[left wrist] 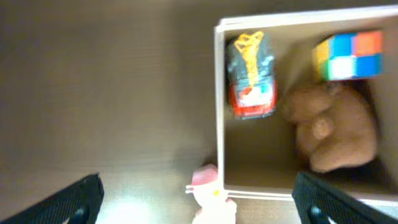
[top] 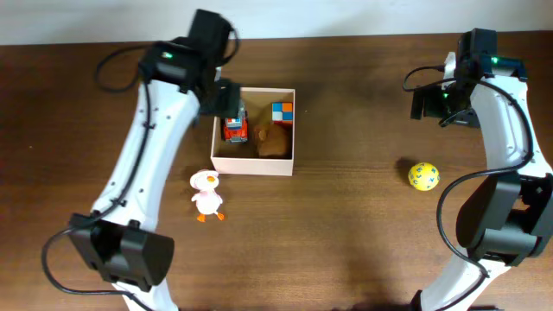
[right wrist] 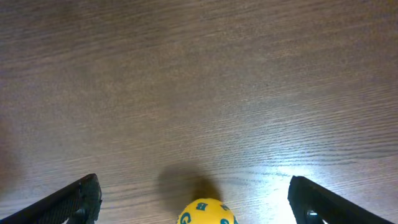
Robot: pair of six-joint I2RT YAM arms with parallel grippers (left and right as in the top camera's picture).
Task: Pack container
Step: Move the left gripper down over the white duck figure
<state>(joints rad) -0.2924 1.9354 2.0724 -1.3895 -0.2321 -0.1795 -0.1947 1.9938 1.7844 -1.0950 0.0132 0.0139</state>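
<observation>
White-walled, tan-floored container (top: pixel 253 164) sits at one o'clock from the duck (top: pixel 206 193), holding a truck (top: pixel 234 128), cube (top: pixel 282 111) and plush (top: pixel 273 140). Left gripper (left wrist: pixel 199 202) hovers over its nine o'clock wall and right gripper (right wrist: pixel 194 198) is at twelve o'clock of the ball (top: pixel 423 176). Both are spread wide, empty.

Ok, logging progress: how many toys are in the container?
3 in the container: toy truck by its left wall, coloured cube in a corner, brown plush beside both. Others may hide beneath the plush.

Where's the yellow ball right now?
Overhead, the yellow ball lies on the table at the right, near the right arm, well apart from the container.
</observation>
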